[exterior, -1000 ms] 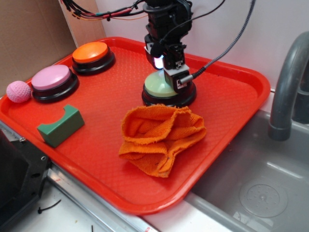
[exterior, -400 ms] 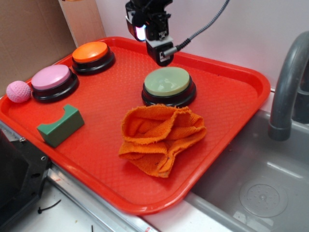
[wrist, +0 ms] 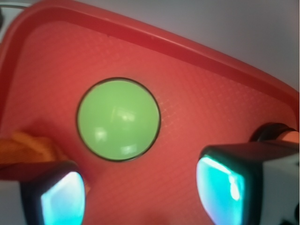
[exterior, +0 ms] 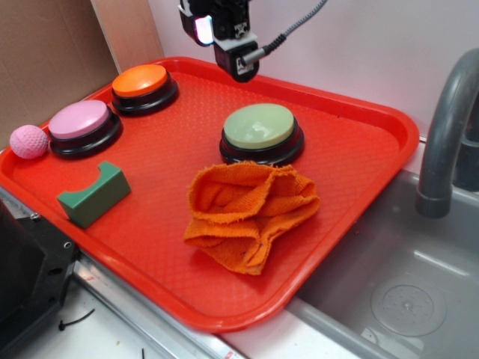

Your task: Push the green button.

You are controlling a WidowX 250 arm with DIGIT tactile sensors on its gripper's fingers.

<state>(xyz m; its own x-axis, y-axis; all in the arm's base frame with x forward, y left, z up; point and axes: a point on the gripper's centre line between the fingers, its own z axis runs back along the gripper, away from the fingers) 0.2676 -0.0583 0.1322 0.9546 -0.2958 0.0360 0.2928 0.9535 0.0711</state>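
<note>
**While the gripper hangs high, the press is already behind it**

Largest first: red tray [exterior: 359,161] leaves open floor around the green button [exterior: 260,126], which sits mid-tray, just behind the orange cloth [exterior: 251,213]. The gripper [exterior: 224,34] hovers above, fingers [wrist: 63,199] parted, empty. No further drop looks needed.

Exterior view bright, even, sharp; soft shadows on tray [exterior: 359,149]. Wrist view soft-focus, glare spots on green button [wrist: 118,119], fingertips [wrist: 220,187] blurred
</note>
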